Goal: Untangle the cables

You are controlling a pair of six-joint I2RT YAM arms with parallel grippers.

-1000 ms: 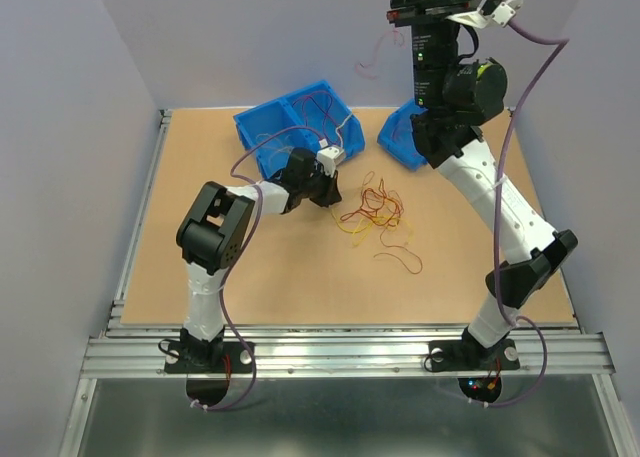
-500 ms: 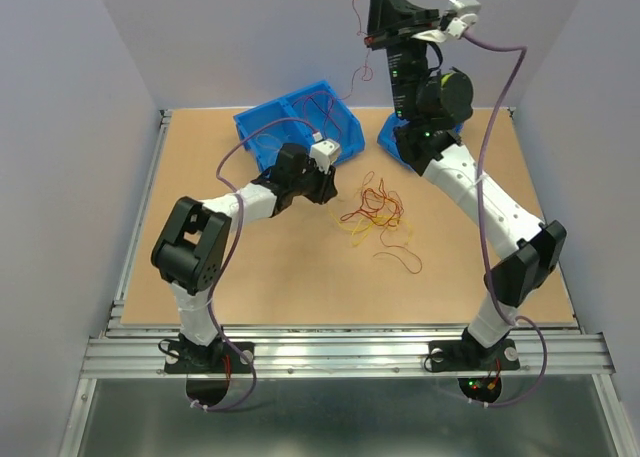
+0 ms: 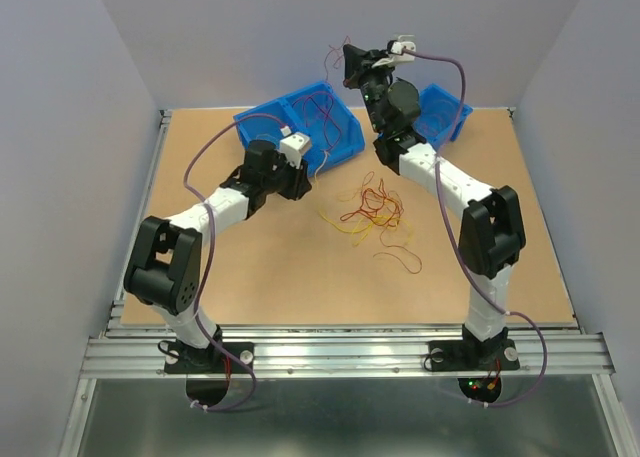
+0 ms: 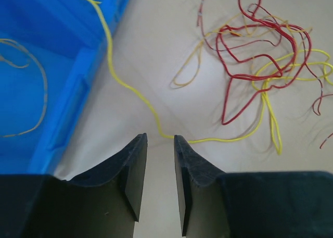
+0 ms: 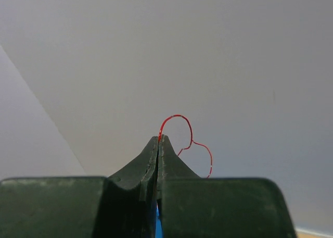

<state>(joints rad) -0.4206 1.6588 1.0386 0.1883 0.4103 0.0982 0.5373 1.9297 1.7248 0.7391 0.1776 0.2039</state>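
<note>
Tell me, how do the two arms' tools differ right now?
The left tool is open and empty; the right tool is shut on a thin red cable. The left tool sits low by a yellow cable; the right tool is raised high. Both are black.

We log the tangled cables point(image 3: 372, 209) as red, yellow and orange on a plain tan table point(image 3: 200, 267), with one yellow strand point(image 4: 128, 90) running by a bright blue bin point(image 4: 47, 66). We note a single red strand point(image 5: 177, 115) against a pale grey wall point(image 5: 234, 50). The fingers point(image 5: 140, 165) are matt black, the arms point(image 3: 215, 209) white and black, their cords point(image 3: 450, 60) purple-grey.
</note>
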